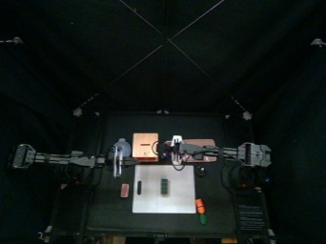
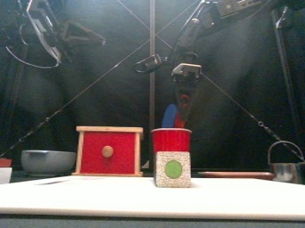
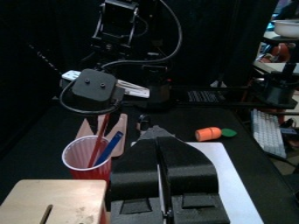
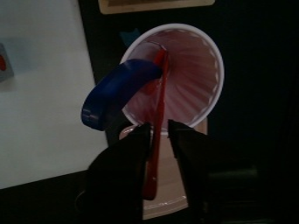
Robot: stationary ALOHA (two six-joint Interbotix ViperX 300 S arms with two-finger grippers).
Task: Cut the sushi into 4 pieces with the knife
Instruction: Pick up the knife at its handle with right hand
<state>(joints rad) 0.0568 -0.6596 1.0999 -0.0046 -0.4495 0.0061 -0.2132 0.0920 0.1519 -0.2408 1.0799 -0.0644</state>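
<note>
the right gripper [image 4: 160, 131] hangs over the red cup [image 2: 170, 141] at the middle of the table. its jaws are still a little open around the handle of the red knife [image 4: 159, 96], and the knife's other end is inside the cup. the blue knife [image 4: 117, 92] leans over the cup's rim beside it, untouched.

just on the near side of the cup stands the toy sushi roll [image 2: 174, 169], on the white cutting board [image 2: 143, 203]. it is seen end-on, with a green spot in its face. whether it is in one piece cannot be told from this angle.

the left gripper [image 3: 162, 140] is held in the air to the left of the cup, its jaws pressed together with nothing between them.

the wooden box [image 2: 110, 150] with its red drawer front sits just left of the cup, and the blue-grey bowl [image 2: 48, 161] lies further left. the round metal cutter [image 2: 284, 160] stands at the right edge of the table. an orange toy food [image 3: 211, 134] with a green end lies on the black table to the right of the board.
</note>
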